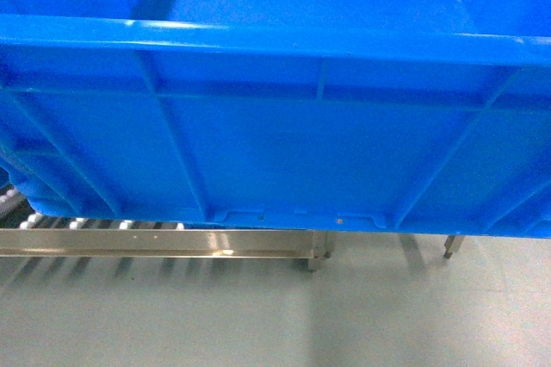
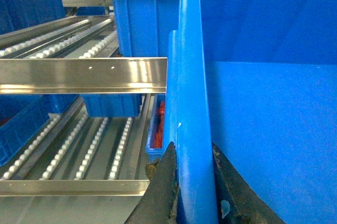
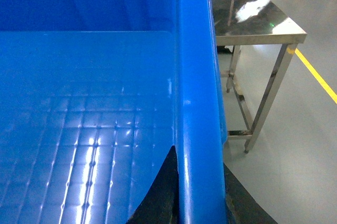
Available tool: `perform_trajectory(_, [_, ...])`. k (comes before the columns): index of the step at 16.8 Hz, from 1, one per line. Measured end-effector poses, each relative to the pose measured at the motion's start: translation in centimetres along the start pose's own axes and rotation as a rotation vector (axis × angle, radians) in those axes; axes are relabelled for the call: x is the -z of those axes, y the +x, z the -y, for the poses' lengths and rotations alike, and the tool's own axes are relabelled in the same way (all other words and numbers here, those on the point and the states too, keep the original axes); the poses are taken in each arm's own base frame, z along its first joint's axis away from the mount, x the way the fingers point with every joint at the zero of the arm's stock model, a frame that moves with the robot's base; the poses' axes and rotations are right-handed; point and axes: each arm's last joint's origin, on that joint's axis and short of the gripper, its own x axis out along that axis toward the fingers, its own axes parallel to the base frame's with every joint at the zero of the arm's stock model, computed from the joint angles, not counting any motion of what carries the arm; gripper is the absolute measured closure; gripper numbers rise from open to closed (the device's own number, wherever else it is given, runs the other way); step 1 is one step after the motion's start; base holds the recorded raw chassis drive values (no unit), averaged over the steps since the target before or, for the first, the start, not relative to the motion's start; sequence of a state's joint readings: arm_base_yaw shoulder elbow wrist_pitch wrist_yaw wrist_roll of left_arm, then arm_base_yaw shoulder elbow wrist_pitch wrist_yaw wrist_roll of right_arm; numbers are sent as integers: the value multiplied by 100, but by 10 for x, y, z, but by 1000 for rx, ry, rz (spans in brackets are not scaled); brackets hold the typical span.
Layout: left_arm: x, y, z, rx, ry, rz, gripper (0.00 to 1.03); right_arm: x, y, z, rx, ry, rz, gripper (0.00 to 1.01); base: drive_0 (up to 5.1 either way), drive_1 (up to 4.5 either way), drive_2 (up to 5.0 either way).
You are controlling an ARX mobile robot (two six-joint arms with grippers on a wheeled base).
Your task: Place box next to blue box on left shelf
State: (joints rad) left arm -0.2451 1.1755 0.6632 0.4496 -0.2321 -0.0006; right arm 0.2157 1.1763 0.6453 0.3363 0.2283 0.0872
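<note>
Head view filled by the box (image 1: 284,143), carried above the near edge of the left shelf (image 2: 79,145), left gripper (image 2: 196,182) and right gripper (image 3: 197,192) each clamped on a side rim; next, probably forward beside the far blue box (image 2: 145,21).

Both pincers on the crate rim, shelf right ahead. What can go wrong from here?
1. The box fills the head view, so its landing spot on the left shelf is barely visible; it could catch the steel front rail.
2. The left pincer and right pincer each pinch only the thick rim; a tilt might let it slip.
3. Another blue crate sits close beside; the edges could collide.
</note>
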Motion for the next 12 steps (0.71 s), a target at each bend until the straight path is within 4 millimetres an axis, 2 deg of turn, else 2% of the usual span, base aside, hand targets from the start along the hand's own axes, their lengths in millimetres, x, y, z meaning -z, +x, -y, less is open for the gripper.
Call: perform_trajectory(12, [0,0,0,-1,0,-1,94,0,0,0,0,-1,0,93,-500,246,246])
